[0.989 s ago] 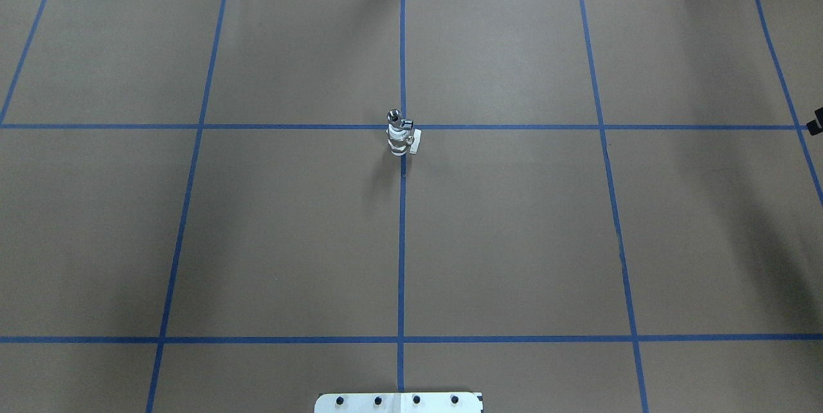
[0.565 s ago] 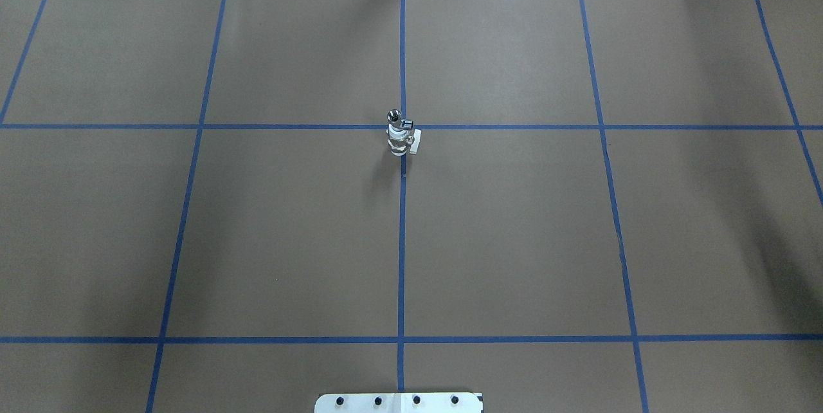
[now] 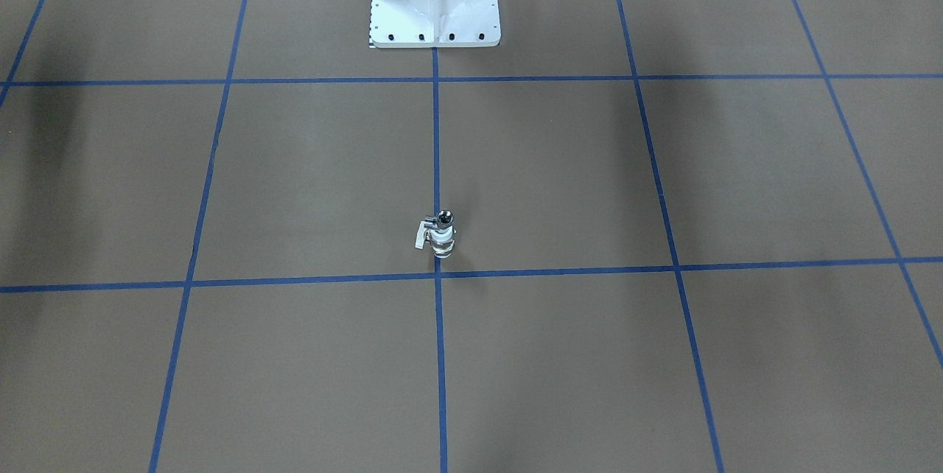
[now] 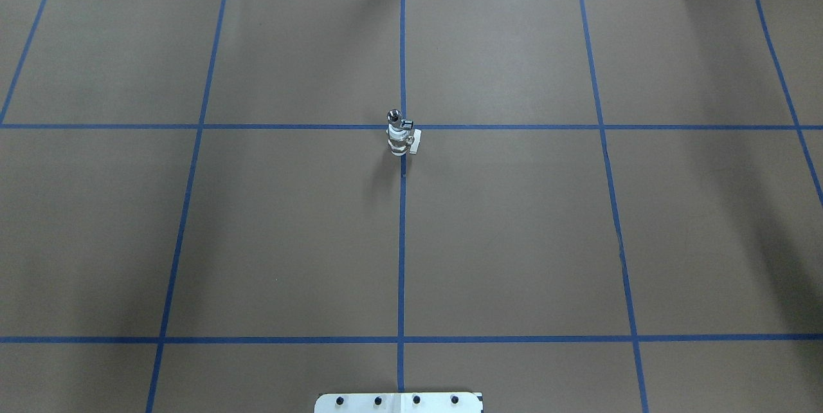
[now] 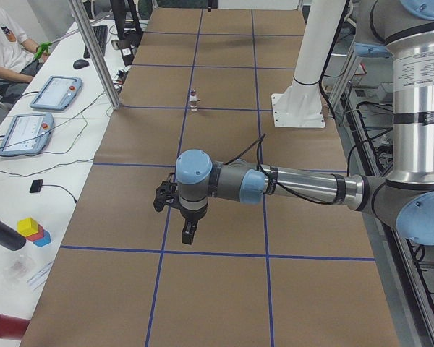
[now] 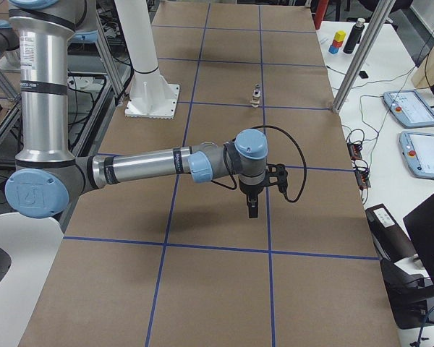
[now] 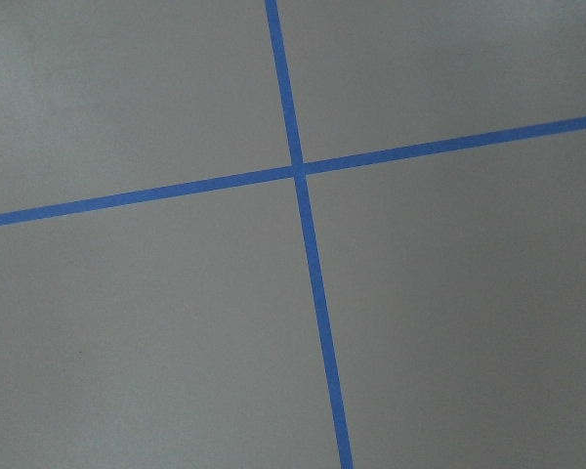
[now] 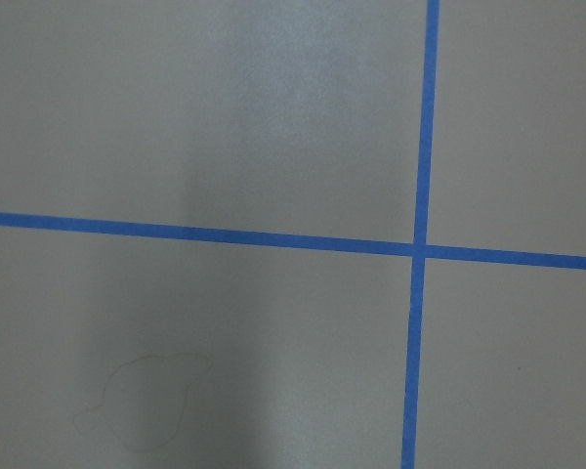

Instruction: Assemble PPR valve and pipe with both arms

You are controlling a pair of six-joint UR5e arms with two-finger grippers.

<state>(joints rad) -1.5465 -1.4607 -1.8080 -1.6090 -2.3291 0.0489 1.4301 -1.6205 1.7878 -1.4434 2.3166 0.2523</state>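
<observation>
The PPR valve stands upright on the brown table paper by the middle tape crossing, its pale lever to one side. The chrome pipe sits on top of it. Both also show in the front view, valve and pipe. They look tiny in the side views. Both arms are far from them. My left gripper points down over the table's left end. My right gripper points down over the right end. I cannot tell whether either is open or shut. The wrist views show only paper and tape.
The white bolted pedestal stands at the robot's side of the table. Blue tape lines grid the brown paper. Tablets, cables and small coloured blocks lie on the side benches. A person sits at the far bench.
A dark tip at the right edge of the overhead view one second ago has gone out of view. The valve and pipe have not moved.
</observation>
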